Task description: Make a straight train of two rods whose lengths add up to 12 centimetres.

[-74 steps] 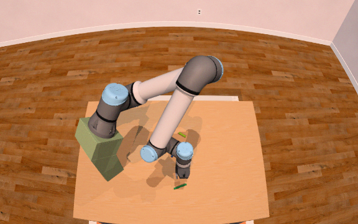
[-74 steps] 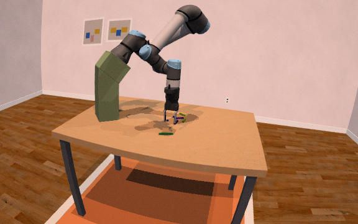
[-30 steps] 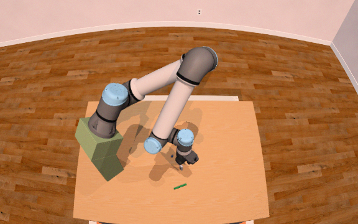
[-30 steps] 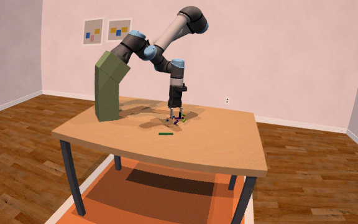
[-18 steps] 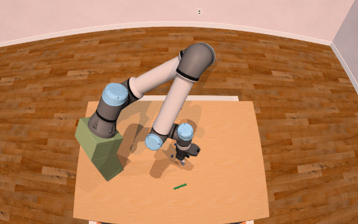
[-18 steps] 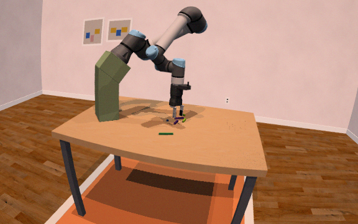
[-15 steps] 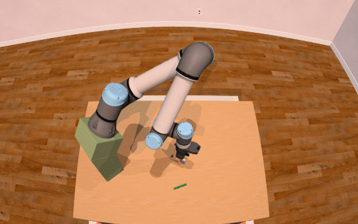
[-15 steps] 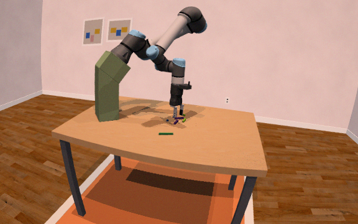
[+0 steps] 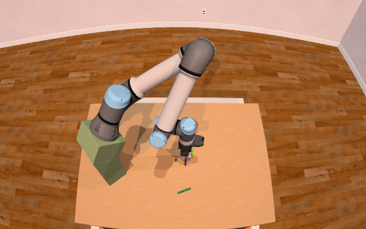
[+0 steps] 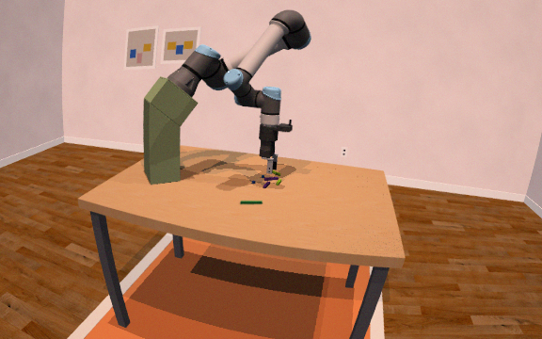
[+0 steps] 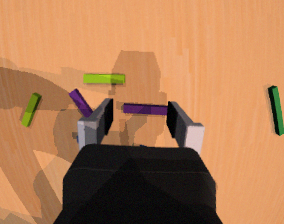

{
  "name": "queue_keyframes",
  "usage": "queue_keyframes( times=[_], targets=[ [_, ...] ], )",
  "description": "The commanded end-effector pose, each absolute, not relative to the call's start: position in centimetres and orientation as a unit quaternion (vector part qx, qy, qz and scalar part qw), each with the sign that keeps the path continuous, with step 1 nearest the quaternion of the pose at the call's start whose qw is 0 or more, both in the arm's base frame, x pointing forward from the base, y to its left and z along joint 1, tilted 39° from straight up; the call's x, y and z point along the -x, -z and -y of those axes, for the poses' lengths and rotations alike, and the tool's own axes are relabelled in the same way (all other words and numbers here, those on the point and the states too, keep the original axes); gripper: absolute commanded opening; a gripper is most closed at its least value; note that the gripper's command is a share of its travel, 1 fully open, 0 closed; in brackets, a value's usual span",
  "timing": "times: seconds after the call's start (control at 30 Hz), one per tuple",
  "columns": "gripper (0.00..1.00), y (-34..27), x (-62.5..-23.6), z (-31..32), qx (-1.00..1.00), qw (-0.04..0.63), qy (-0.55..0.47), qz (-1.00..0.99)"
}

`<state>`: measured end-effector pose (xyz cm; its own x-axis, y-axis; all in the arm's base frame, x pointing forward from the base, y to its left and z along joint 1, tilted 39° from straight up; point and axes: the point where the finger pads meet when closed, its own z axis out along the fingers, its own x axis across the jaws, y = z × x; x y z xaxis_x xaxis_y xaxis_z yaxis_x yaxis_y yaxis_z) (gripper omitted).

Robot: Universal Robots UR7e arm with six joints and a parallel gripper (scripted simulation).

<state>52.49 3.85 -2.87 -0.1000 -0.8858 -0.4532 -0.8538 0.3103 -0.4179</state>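
Note:
My gripper (image 11: 140, 111) (image 9: 186, 156) (image 10: 271, 165) is open and empty, pointing down just above the table. In the wrist view a purple rod (image 11: 145, 108) lies flat on the table between the fingertips, running from one finger towards the other. A second purple rod (image 11: 80, 103) lies slanted beside the left finger. One lime rod (image 11: 104, 79) lies just beyond them and another lime rod (image 11: 30, 110) lies further left. A green rod (image 11: 277, 110) lies apart on the right; it also shows in the top and exterior views (image 9: 183, 190) (image 10: 251, 202).
Two small blue rods (image 10: 253, 182) (image 10: 263, 176) lie beside the cluster under the gripper. The arm's olive pedestal (image 9: 101, 149) stands at the table's left side. The table edges are far from the rods.

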Motion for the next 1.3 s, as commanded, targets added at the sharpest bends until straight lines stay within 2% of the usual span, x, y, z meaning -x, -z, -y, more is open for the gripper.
queue_keyframes(
  times=[0.0, 0.6, 1.0, 1.03, 1.27],
  targets=[
    [1.0, 2.0, -52.2, -5.7, 0.646, 0.323, 0.052, -0.689],
    [1.0, 0.2, -51.1, -10.0, 0.767, 0.311, 0.116, -0.549],
    [1.0, 0.0, -51.0, -10.4, 0.779, 0.309, 0.124, -0.532],
    [0.54, 0.0, -51.0, -10.4, 0.779, 0.309, 0.124, -0.532],
    [0.54, 0.0, -51.0, -10.4, 0.779, 0.309, 0.124, -0.532]
  ],
)
